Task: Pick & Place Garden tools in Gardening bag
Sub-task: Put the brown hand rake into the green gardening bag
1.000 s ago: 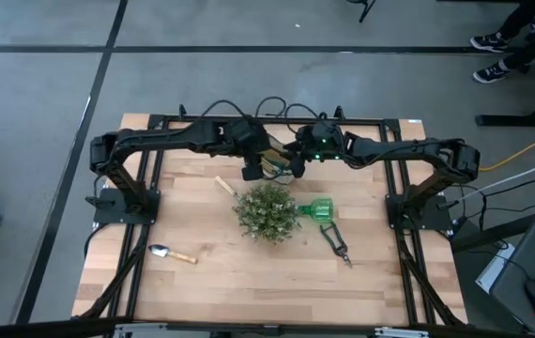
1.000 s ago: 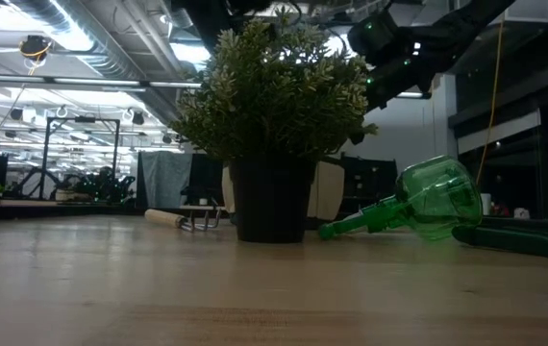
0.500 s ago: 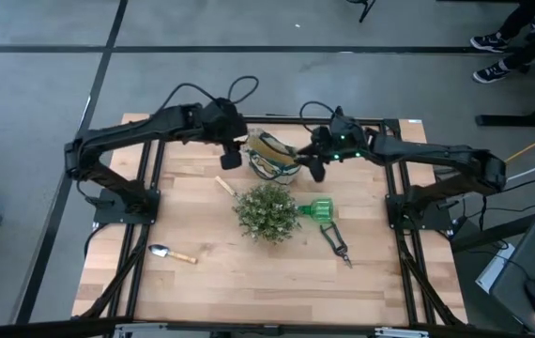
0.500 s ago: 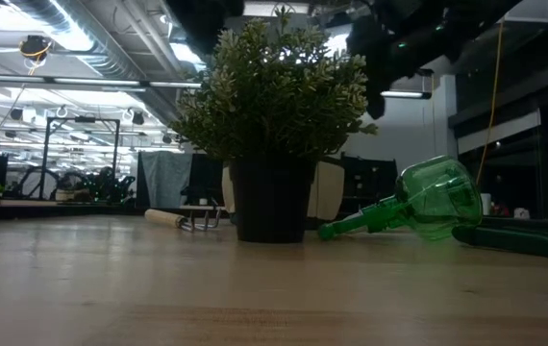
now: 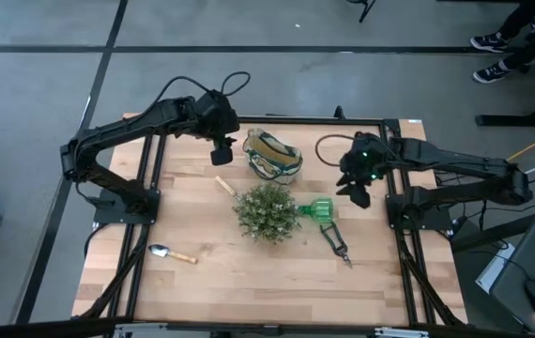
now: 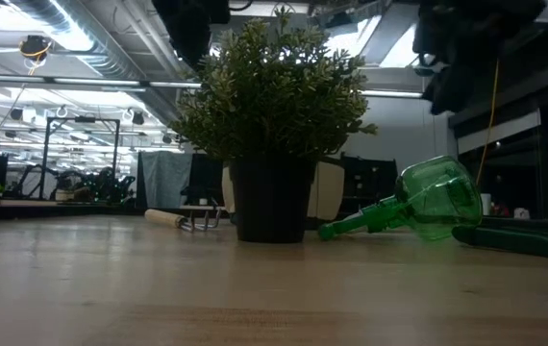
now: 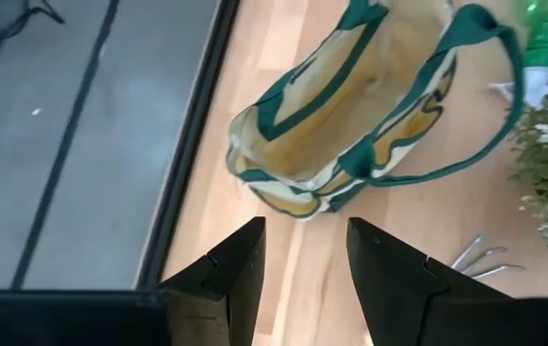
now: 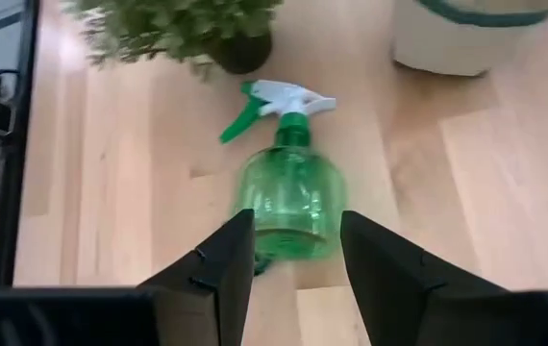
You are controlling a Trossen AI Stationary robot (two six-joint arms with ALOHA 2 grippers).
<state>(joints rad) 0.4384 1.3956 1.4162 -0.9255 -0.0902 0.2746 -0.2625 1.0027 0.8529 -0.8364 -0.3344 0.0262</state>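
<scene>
The cream gardening bag (image 5: 272, 157) with green trim stands on its base at the table's far middle, mouth up (image 7: 351, 106). My left gripper (image 5: 222, 150) hovers open just left of it, fingers (image 7: 305, 231) with nothing between them. My right gripper (image 5: 357, 192) hangs open above the table, right of the green spray bottle (image 8: 293, 187), which lies on its side. The dark shears (image 5: 336, 242) lie near the bottle. A wooden-handled rake (image 5: 222, 185) lies left of the plant. The trowel (image 5: 172, 253) lies at the near left.
A bushy potted plant (image 5: 267, 211) stands mid-table between the bag and the near edge, close beside the bottle's nozzle (image 8: 279, 96). In the low view it hides most of the bag (image 6: 327, 192). Black frame rails (image 5: 155, 169) run along the table's sides. Bare wood lies near the front edge.
Both grippers have drawn away from the bag and risen: the left toward the table's left edge, the right toward the right and near edges, tipping downward. The bag, covered by them before, now stands in plain view with its mouth open.
</scene>
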